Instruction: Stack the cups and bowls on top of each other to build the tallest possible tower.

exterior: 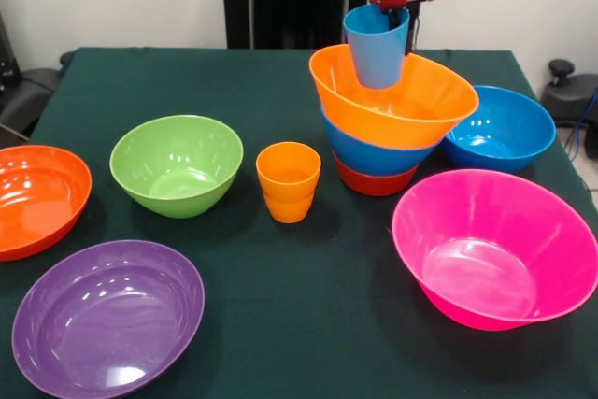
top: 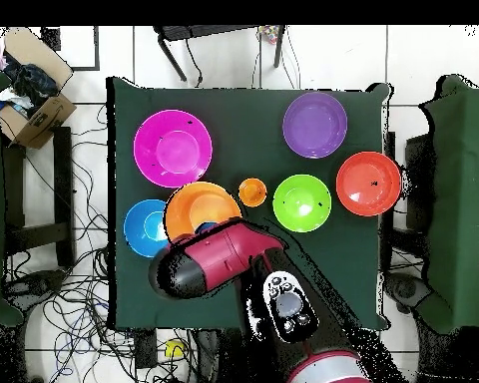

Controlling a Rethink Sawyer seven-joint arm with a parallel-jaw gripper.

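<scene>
The light blue cup (exterior: 376,46) hangs directly under the gripper (exterior: 407,12), its base inside the tilted orange bowl (exterior: 392,98) topping the tower (exterior: 378,128); the gripper grips the cup. The front view shows a blue bowl and a red-orange bowl beneath the orange one. In the overhead view the arm (top: 219,261) hides the cup and part of the tower.
</scene>
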